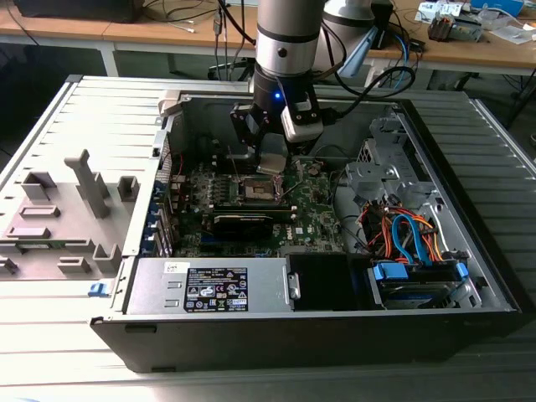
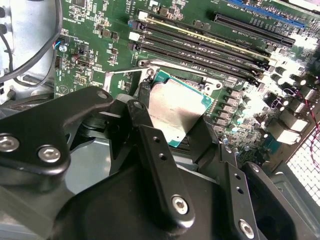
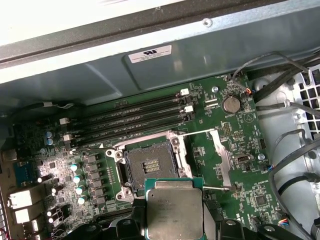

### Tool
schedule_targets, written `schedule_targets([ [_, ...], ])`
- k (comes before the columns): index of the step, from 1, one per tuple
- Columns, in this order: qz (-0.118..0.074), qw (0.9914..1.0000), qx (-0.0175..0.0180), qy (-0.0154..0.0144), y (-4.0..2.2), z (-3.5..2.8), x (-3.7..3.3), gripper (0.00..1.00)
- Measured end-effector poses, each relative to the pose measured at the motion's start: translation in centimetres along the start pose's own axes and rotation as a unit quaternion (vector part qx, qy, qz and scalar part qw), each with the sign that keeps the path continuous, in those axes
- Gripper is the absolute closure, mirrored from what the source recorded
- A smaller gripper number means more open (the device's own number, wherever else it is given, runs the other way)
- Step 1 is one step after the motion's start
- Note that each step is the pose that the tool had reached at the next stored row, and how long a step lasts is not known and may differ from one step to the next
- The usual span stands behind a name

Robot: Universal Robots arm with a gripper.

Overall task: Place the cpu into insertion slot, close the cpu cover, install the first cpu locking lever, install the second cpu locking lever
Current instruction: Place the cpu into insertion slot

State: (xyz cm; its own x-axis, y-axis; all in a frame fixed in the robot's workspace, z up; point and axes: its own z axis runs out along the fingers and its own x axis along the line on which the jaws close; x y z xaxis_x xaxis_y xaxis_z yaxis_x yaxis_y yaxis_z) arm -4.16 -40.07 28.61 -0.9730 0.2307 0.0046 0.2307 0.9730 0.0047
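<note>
- Jaws of the gripper (image 2: 172,122) are clamping the cpu (image 2: 177,112) by two opposite edges, narrowed to the chip's width.
- In the first wrist view, the cpu (image 3: 175,212) is hanging level, metal top up, above one edge of the insertion slot (image 3: 149,165).
- The insertion slot is lying uncovered, its dark centre showing.
- The cpu cover (image 3: 221,155) is standing swung open beside the insertion slot.
- Long memory slots (image 3: 130,117) are running alongside the insertion slot on the green board (image 3: 240,130).
</note>
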Motion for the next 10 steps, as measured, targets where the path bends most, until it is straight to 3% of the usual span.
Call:
schedule_targets([
  [10, 0.010, 0.99995, 0.0036, -0.0009, 0.00, 0.00, 0.00, 0.45],
])
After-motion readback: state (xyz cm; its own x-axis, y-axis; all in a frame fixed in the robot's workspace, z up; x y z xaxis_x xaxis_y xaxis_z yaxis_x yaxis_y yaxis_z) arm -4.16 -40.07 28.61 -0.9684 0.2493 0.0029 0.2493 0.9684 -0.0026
